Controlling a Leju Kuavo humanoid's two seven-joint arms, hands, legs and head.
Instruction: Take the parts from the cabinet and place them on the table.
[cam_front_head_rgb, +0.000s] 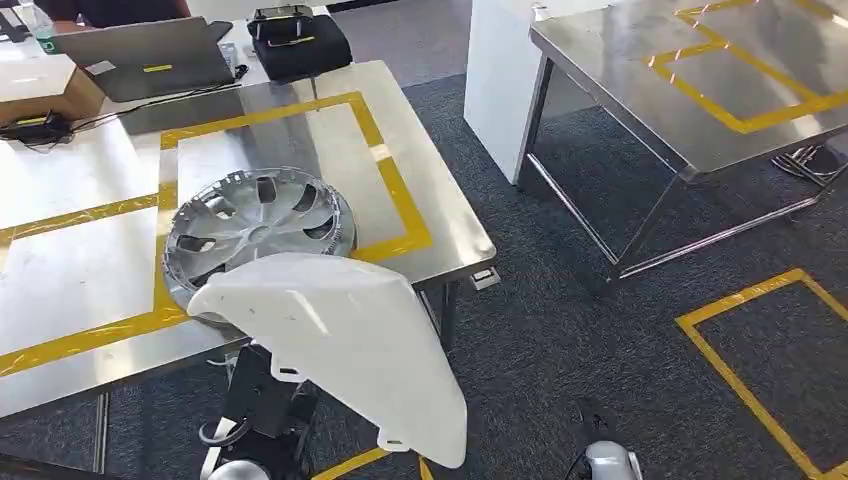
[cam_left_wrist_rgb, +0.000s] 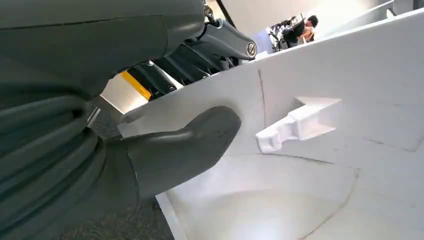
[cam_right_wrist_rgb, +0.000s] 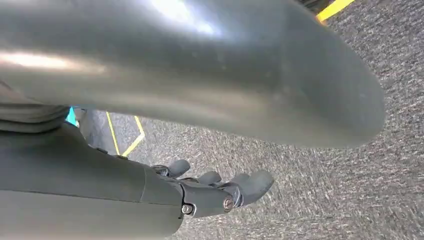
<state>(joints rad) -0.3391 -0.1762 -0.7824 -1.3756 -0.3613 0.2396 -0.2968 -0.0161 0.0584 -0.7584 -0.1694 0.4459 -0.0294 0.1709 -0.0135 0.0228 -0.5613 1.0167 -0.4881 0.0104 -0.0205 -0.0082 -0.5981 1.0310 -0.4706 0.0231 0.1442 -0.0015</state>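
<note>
White plastic panel (cam_front_head_rgb: 345, 340), a moulded cover part, is held by the left robot hand (cam_left_wrist_rgb: 165, 150), thumb pressed on its inner face, out over the table's (cam_front_head_rgb: 420, 180) near edge. Right robot hand (cam_right_wrist_rgb: 220, 187) hangs empty above grey carpet, fingers loosely apart. Beyond the panel, a silver hubcap (cam_front_head_rgb: 255, 235) lies on the table near that edge.

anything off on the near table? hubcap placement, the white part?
One thing: the silver hubcap lies across the yellow tape line, half out of the marked box and close to the steel table's front edge. The white panel is not set down; the left hand holds it, overhanging the hubcap and that edge.
</note>
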